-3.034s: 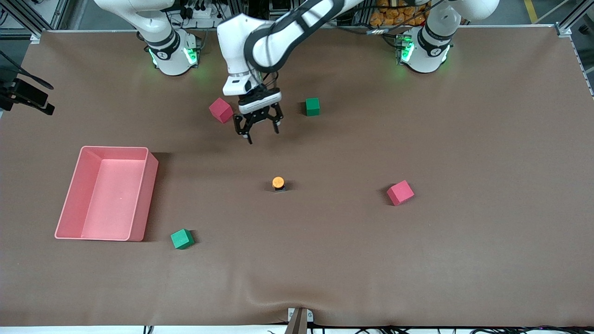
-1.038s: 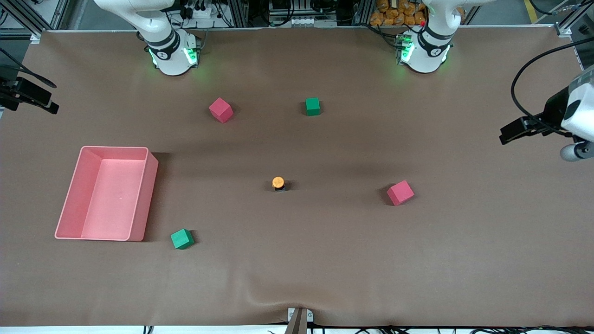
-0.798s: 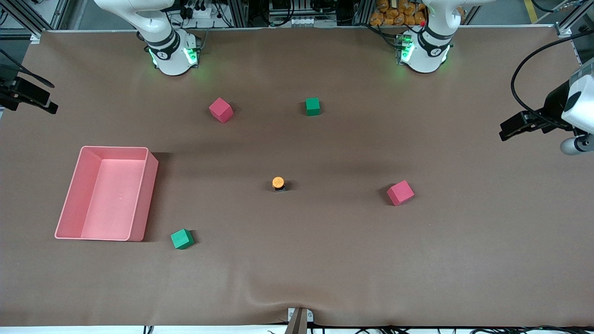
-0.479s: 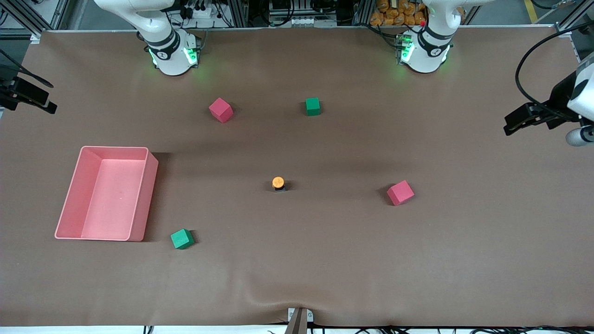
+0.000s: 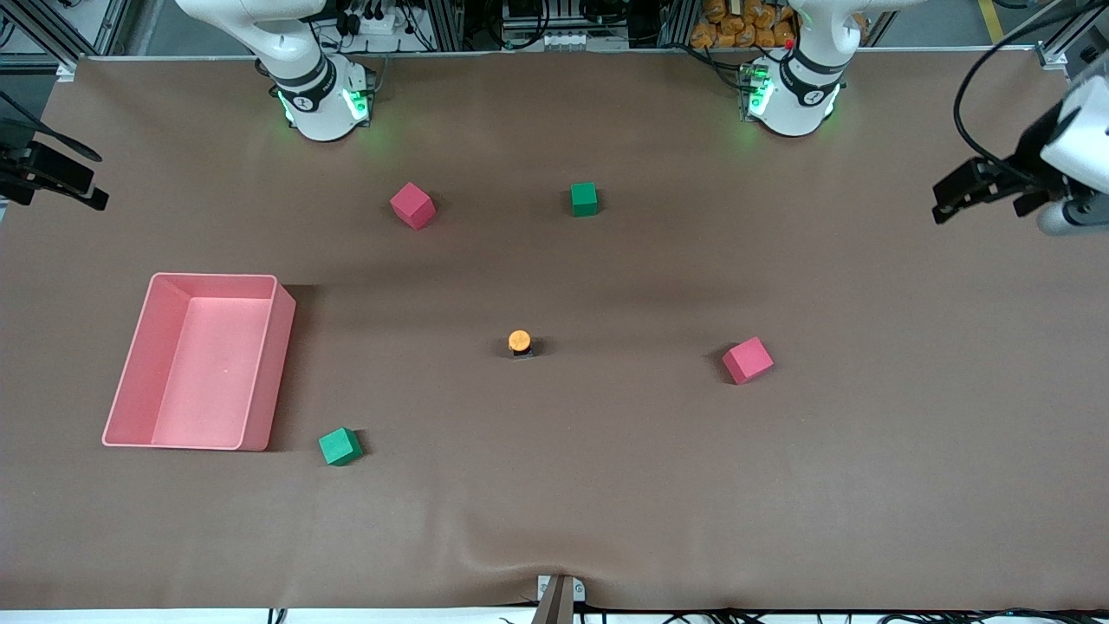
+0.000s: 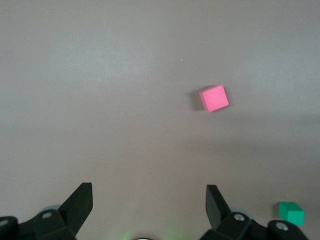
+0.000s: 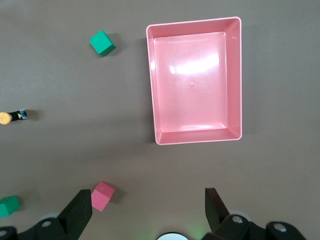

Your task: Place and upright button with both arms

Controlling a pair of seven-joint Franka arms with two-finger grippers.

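While button [image 5: 519,341] stands upright mid-table, left gripper [image 6: 149,205] and right gripper [image 7: 148,207] fingers spread, empty.

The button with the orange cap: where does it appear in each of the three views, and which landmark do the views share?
Front view: the button stands mid-table, orange cap up, touching nothing.
Left wrist view: not in it.
Right wrist view: at the picture's edge, apart from the pink tray.
Shared landmark: the green cube farthest from the front camera shows in all three views.
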